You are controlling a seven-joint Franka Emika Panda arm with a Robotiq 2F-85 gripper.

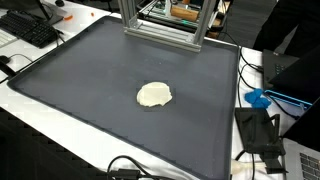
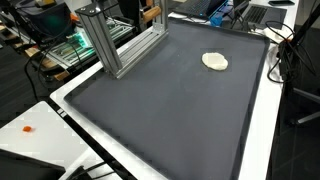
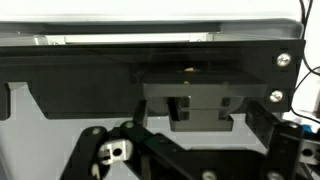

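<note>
Claw (image 3: 185, 165) shows in the wrist view only; its dark linkages stand spread wide along the lower edge, a grey block between them, fingertips in view on either side of it; behind it is a black bolted plate (image 3: 150, 60), with detail hard to make out. Pale flat disc (image 1: 154, 95) lies alone on the dark mat (image 1: 80, 80) in both exterior views, well apart from the aluminium frame (image 1: 165, 25); disc material cannot be told. The low-rimmed mat rests on the white tabletop (image 1: 35, 112); blue object (image 1: 258, 98) sits just off the mat's edge, partly hidden by cables.
</note>
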